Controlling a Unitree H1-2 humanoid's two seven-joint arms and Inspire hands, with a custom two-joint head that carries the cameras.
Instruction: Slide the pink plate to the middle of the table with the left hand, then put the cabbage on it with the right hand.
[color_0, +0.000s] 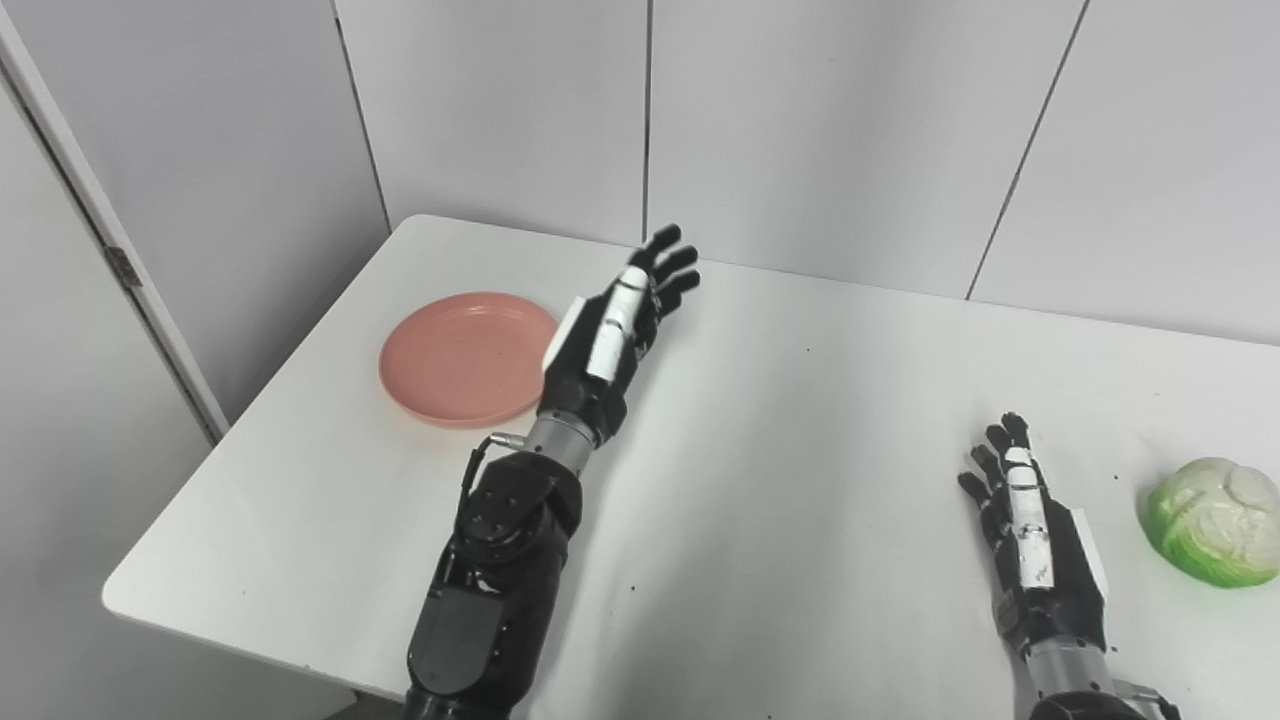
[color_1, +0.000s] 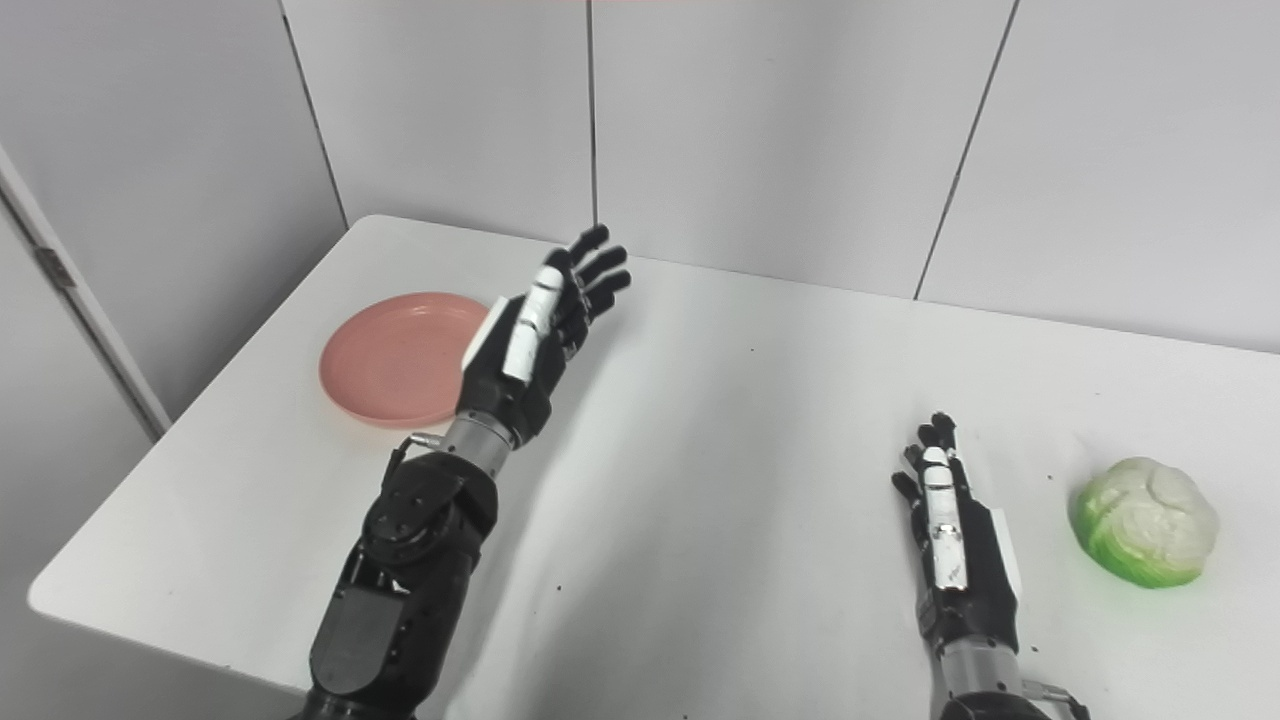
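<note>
- Pale grey wall panels (color_0: 820, 130), divided by thin vertical seams, are seen behind the work area; a white door frame with a small metal hinge (color_0: 124, 266) is seen at the far left.
- White table (color_0: 780, 420) with rounded corners; its surface is marked with scattered small dark specks; its far edge is set against the panels.
- Pink plate (color_0: 462, 358): round, shallow, lying flat on the left part of the table, near the left edge and well apart from the table's middle; its right rim is partly covered in both views by the left hand.
- Left hand (color_0: 612, 335): black with white plates on the back; raised above the table just right of the plate; fingers are extended and slightly spread, pointing up and away toward the wall; nothing is held; contact with the plate cannot be told.
- Left forearm (color_0: 500, 570): black, jointed, entered from the bottom edge, angled up toward the plate; a short cable is seen at the wrist.
- Cabbage (color_1: 1145, 522): green at the base, whitish on top; resting on the table at the far right, near the right edge.
- Right hand (color_1: 950, 540): low over the table, just left of the cabbage and apart from it; fingers are extended, close together, pointing away; nothing is held.
</note>
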